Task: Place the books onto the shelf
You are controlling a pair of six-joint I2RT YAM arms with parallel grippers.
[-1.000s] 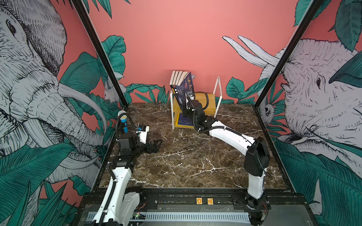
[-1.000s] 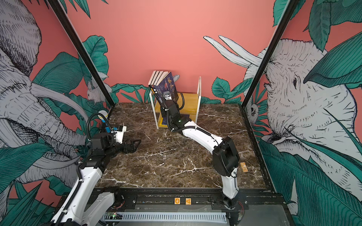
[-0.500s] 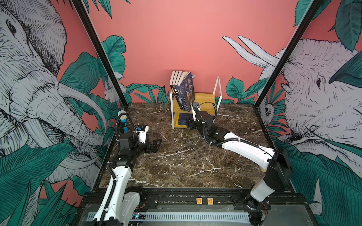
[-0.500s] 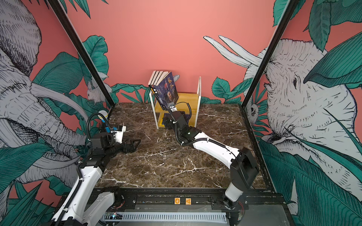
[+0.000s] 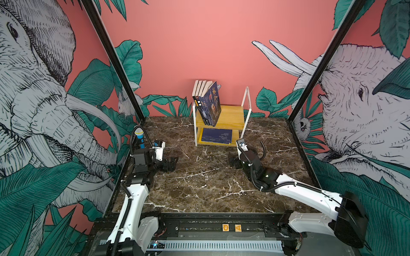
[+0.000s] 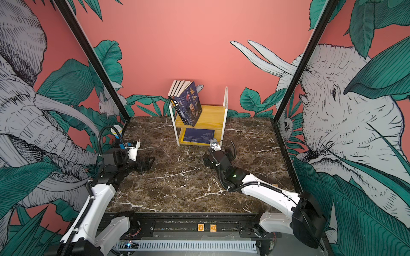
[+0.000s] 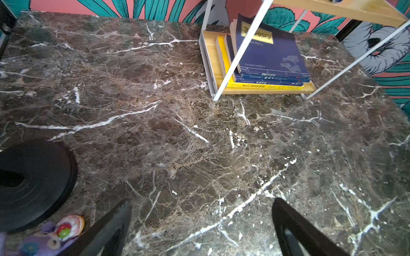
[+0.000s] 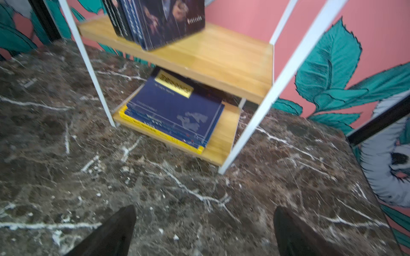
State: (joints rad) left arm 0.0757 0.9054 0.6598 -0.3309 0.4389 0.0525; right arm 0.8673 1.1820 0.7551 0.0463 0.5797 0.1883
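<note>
Marble (image 5: 199,181): right jaws now off shelf (image 5: 233,113)

Both top views look from high above the near edge, down and forward across the whole desk (image 5: 199,181) to the shelf (image 5: 230,113) at the back wall (image 5: 199,44). Each wrist view sits low over the desk, facing the shelf, the right one nearer; all four share its lower stack of books (image 7: 270,53)
</note>
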